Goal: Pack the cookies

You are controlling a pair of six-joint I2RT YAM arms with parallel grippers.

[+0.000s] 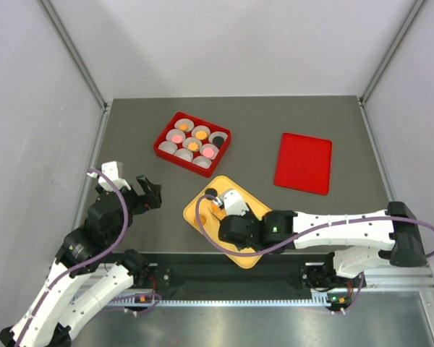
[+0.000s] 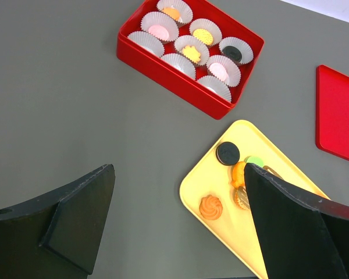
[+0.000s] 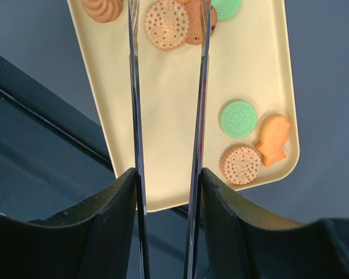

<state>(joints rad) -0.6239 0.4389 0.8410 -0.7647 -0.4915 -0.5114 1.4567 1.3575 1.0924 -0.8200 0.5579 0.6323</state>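
A dark grey table [image 1: 130, 144] is seen under both arms. The right arm [image 1: 340, 228] is stretched leftward over a yellow tray [image 3: 250, 58] at the near edge; the left arm [image 1: 79, 253] is raised to the tray's left. A flat red lid [image 1: 303, 163] is laid apart on the right. A red box [image 1: 161, 139] of white paper cups [image 2: 177, 63] is placed behind the tray.

The left gripper [image 2: 177, 174] is held spread wide, with nothing between its fingers. The right gripper [image 3: 170, 17] is held with its thin blades parted, a tan disc lying between them.

The cookies [image 3: 238, 118] are divided: six are seated in cups, the rest are scattered on the tray.
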